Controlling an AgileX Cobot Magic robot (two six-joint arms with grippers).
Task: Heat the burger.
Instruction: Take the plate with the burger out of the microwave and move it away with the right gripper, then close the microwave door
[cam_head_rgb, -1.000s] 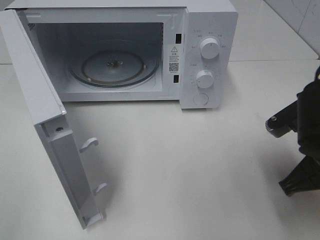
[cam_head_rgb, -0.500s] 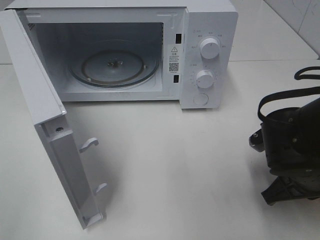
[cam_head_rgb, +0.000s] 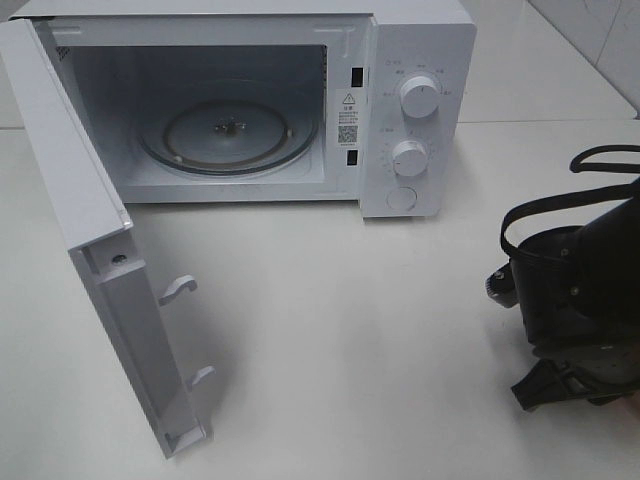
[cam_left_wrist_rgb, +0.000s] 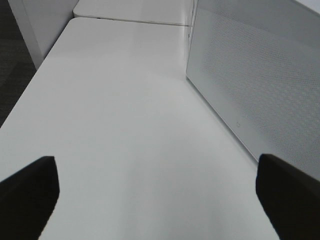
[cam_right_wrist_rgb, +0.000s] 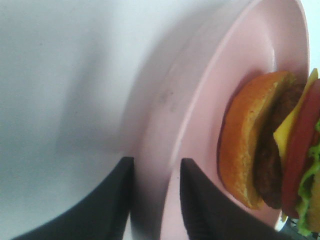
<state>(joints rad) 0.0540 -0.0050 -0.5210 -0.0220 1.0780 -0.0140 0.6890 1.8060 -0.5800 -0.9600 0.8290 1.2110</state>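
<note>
Burger (cam_right_wrist_rgb: 272, 150) sits on the pink plate (cam_right_wrist_rgb: 200, 100), just beyond my right gripper (cam_right_wrist_rgb: 156, 200), whose two fingers straddle the plate's rim with a narrow gap; whether they press it I cannot tell. My left gripper (cam_left_wrist_rgb: 157, 192) hangs wide over the bare white table (cam_left_wrist_rgb: 125, 125), beside the open microwave door (cam_left_wrist_rgb: 260, 75).

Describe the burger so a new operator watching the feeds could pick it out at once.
Start from the white microwave oven with its door swung open; the burger isn't in that overhead view. In the right wrist view, find the wide pink plate whose rim sits between the right gripper fingers. The burger lies on it: glossy golden-brown bun, dark patty, yellow cheese, red tomato, green lettuce.
</note>
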